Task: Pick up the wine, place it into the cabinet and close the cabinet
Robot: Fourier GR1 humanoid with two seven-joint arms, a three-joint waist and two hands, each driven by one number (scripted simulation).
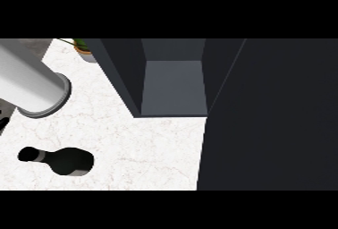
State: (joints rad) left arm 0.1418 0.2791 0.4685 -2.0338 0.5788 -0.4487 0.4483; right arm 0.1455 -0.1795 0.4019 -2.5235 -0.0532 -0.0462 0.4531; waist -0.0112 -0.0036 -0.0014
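Standing upright on the white marble counter (pixel 132 138), at lower left: the dark wine bottle (pixel 63 161), neck toward the left edge, untouched and well apart from the cabinet (pixel 173 85). Standing open at top centre, that cabinet, grey floor and dark walls showing inside. Swung out along the right, its dark door (pixel 271 116), covering nearly half the view and hiding whatever of the counter lies behind. Slanting in from the upper left, a grey cylindrical object standing on the counter, cut off by the edge. Black fingertips of a hand just in sight at the left edge. Peeking from behind the cabinet's top left corner, a potted plant (pixel 84 49), mostly cropped
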